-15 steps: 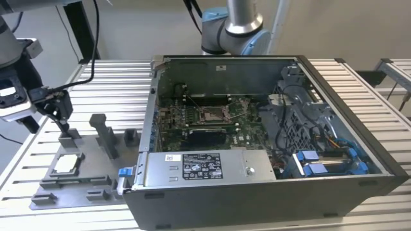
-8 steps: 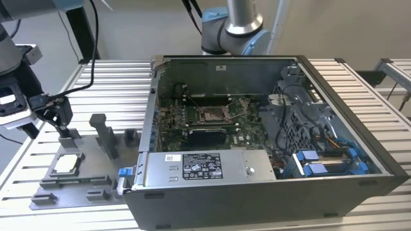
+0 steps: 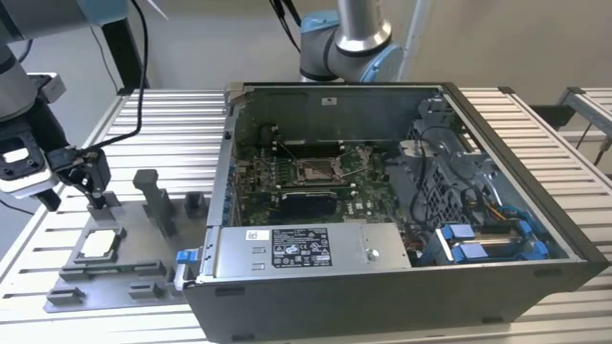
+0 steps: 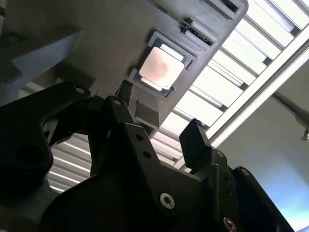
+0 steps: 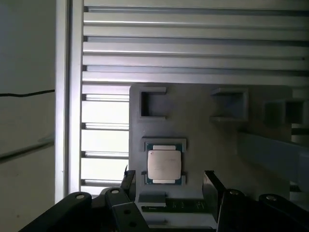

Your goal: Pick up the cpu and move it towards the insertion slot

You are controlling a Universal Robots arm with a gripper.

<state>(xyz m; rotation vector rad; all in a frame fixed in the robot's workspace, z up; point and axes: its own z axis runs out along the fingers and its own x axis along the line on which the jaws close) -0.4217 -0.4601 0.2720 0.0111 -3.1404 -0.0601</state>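
- The hand [image 5: 170,181] hangs over the grey fixture plate [image 3: 115,276] at the exterior view's left. Its two black fingers [image 5: 212,186] are spread wide with nothing between them.
- The cpu [image 5: 164,164] lies flat in a shallow square nest on that plate, silvery face up, with a darker rim around it. In both wrist views it sits out beyond the fingertips, clear of both of them and untouched.
- In the exterior view the cpu [image 3: 99,244] is near the plate's outer edge, below the hand and well apart from the computer case [image 3: 383,294].
- The plate rests on the slatted metal counter [image 3: 535,122], just beside the open case. Upright grey blocks [image 3: 158,204] stand on it between the cpu and the case.
- The insertion slot [image 3: 316,170] sits inside the case on the green circuit board [image 3: 254,175]. It has a silver frame and a dull centre, with a plain black rectangle [image 3: 306,204] just in front of it.
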